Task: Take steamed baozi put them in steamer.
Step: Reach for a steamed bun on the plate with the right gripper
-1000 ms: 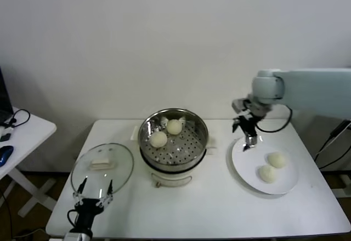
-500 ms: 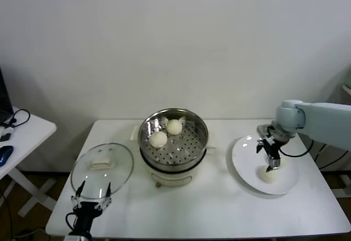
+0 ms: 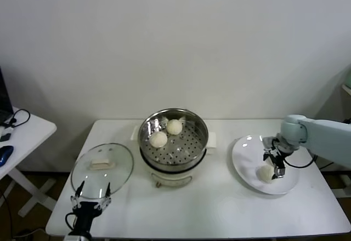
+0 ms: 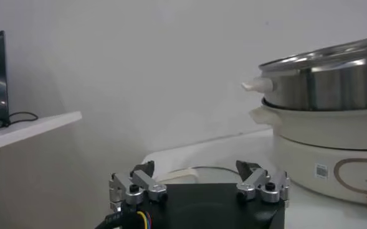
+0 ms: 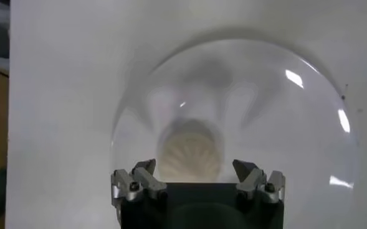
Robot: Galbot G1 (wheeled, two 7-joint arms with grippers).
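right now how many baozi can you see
3: two baozi in the steamer, one on the plate by the right hand, whose arm may hide another.

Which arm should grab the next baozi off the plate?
Right. The right gripper hangs with jaws open over the plate, directly above a steamed baozi. The left gripper sits at the table's near left edge by the glass lid, with the steamer between it and the plate.
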